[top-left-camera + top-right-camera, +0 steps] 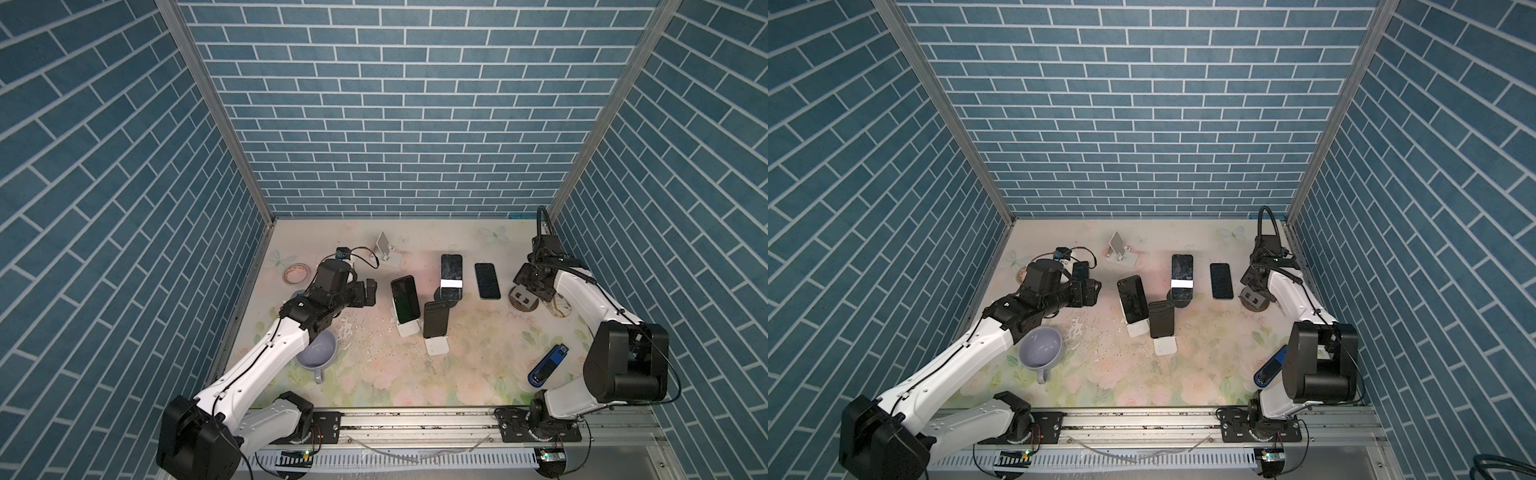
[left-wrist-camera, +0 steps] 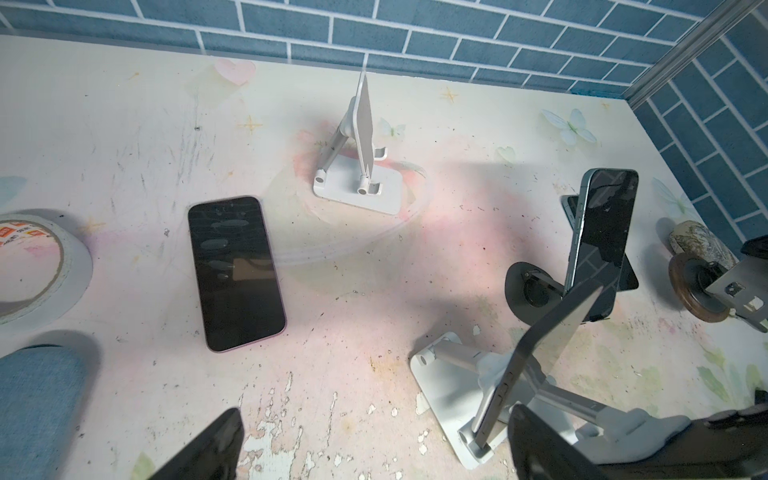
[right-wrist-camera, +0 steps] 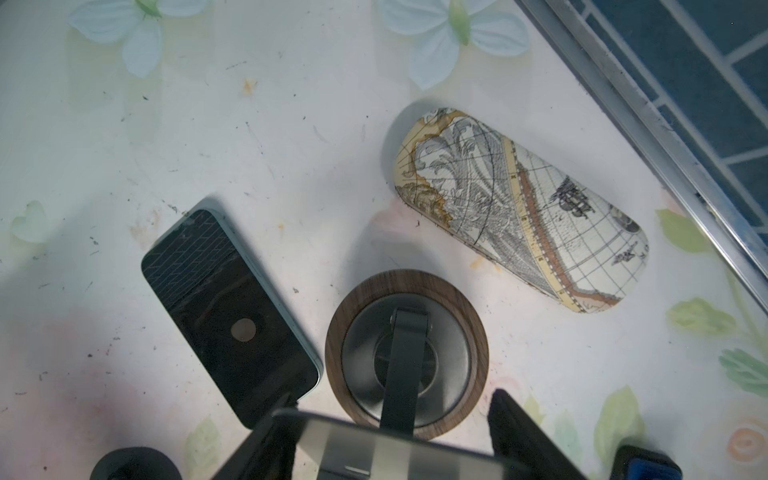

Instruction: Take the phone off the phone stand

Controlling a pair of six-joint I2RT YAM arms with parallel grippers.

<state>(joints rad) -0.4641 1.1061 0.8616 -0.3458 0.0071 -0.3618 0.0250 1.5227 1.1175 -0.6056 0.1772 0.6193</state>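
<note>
— Blue brick-patterned walls stand around a flowery bench (image 1: 374, 374) with several phones out. Which gripper is nearest one on a stand?
— The left gripper (image 1: 370, 293). Its jaws are spread wide with nothing between them, above the bench.
— And the phone?
— The phone (image 1: 404, 300) leans tilted in a white stand (image 1: 408, 329), just past the fingertips, on the side toward the right arm. In the left wrist view the phone (image 2: 548, 353) shows edge-on, close by one finger (image 2: 540, 449). I can't tell whether they touch.
— And the other arm?
— The right gripper (image 3: 392, 401) is closed around the plate of a round stand (image 3: 469, 332) with a wood rim. A flat phone (image 3: 232, 328) lies just beside it, and the leaning phone is well apart from it.
</note>
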